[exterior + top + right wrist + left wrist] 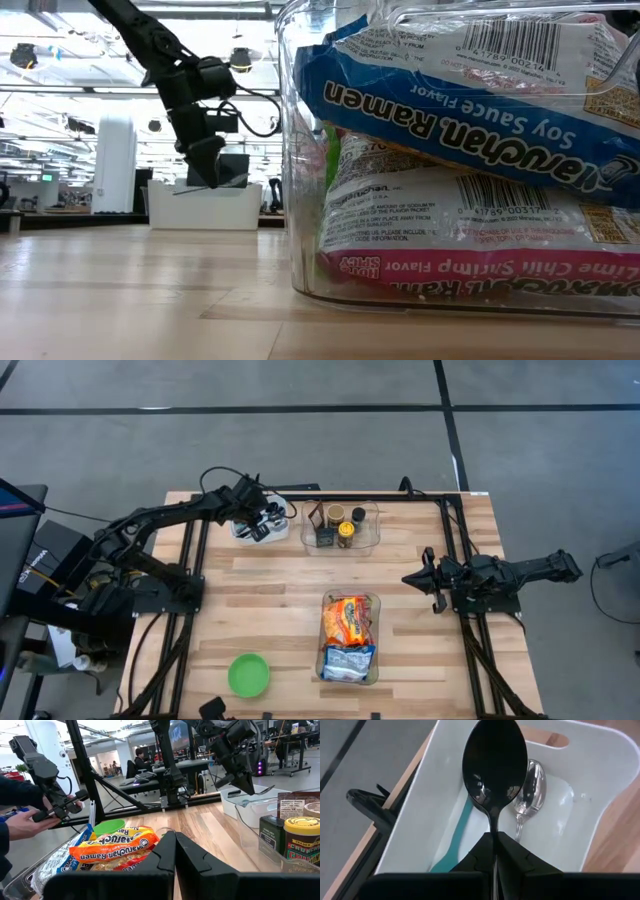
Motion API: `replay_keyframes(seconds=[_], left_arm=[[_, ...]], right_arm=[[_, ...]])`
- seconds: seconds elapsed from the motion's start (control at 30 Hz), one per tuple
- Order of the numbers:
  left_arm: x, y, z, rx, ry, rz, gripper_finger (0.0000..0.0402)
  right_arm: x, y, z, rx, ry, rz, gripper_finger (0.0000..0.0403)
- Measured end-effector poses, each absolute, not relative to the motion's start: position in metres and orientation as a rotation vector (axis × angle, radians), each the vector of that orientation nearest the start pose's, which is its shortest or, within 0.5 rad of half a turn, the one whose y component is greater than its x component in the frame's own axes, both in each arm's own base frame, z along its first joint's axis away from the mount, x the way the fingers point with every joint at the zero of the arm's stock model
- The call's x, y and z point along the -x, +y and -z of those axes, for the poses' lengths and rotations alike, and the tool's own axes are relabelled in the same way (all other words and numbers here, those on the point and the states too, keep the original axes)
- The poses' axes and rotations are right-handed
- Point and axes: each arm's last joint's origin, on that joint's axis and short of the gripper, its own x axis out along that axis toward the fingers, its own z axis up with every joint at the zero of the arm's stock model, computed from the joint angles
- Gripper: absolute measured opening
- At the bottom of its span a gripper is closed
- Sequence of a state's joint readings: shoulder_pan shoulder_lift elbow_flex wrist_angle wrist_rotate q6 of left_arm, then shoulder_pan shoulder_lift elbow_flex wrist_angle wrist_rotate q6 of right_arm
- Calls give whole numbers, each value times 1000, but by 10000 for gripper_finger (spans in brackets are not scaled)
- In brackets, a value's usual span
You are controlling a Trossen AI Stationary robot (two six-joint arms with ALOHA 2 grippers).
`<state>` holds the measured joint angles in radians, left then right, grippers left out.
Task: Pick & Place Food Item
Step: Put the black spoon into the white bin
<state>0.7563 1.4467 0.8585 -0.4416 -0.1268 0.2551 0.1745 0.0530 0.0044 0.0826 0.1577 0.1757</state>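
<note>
Low view, closest in, shows only the ramen packets (pixel 470 150) pressed against their clear bin (pixel 290 200), blue soy sauce wrapper over a pink lime chili shrimp one; from overhead that bin (pixel 322 660) sits at 6 o'clock of table centre, a green bowl (pixel 249 674) toward 7. At 3 o'clock the right gripper (pixel 412 577) waits, fingers together and empty. Farthest, at 11 o'clock, the left gripper (pixel 495 851) clamps a black spoon (pixel 495 765) above a white tray (pixel 615 780); only its wrist view reveals the silver spoon (pixel 532 787) and teal handle (pixel 456 835) inside.
</note>
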Motion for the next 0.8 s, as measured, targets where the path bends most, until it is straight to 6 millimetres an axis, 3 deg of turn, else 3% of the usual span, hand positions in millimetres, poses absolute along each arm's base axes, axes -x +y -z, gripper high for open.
replay_keyframes(seconds=[0.5,0.8], left_arm=[[-193,186,-175,103,1045,-655,6],[-194,185,-175,99,1037,-652,11]], right_arm=[[-100,13,-169,-181,-32,-20,0],[-100,13,-169,-181,-32,-19,0]])
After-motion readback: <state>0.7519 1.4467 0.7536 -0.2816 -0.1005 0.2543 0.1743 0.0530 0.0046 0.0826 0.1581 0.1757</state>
